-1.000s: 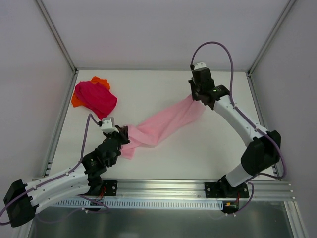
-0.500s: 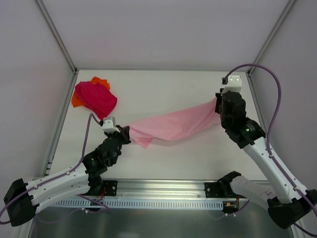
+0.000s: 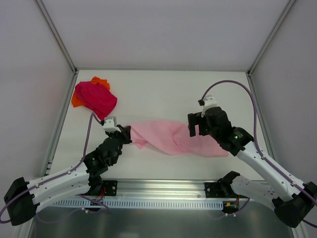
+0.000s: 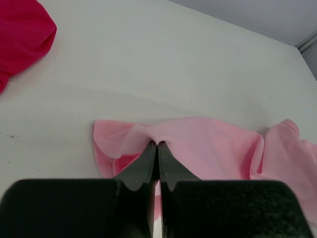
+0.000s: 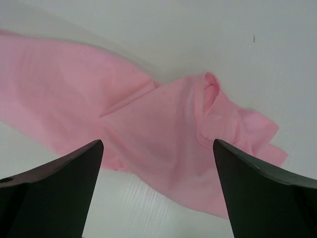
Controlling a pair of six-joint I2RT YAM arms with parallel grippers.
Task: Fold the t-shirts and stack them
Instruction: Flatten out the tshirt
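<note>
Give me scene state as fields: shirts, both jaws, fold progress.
pink shirt: rumpled, unfolded, lying mid-table
magenta shirt: bunched, far-left corner, on top of orange shirt
left jaws: shut on pink shirt's left edge
right jaws: open, over pink shirt's right end, holding nothing
progress: no shirt folded yet

1 pink t-shirt, 1 magenta t-shirt, 1 orange t-shirt.

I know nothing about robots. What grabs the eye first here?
A light pink t-shirt lies crumpled across the middle of the table, its left end pinched in the left hand, the right hand open above its other end. In the far left corner, a magenta t-shirt is bunched over an orange t-shirt.
</note>
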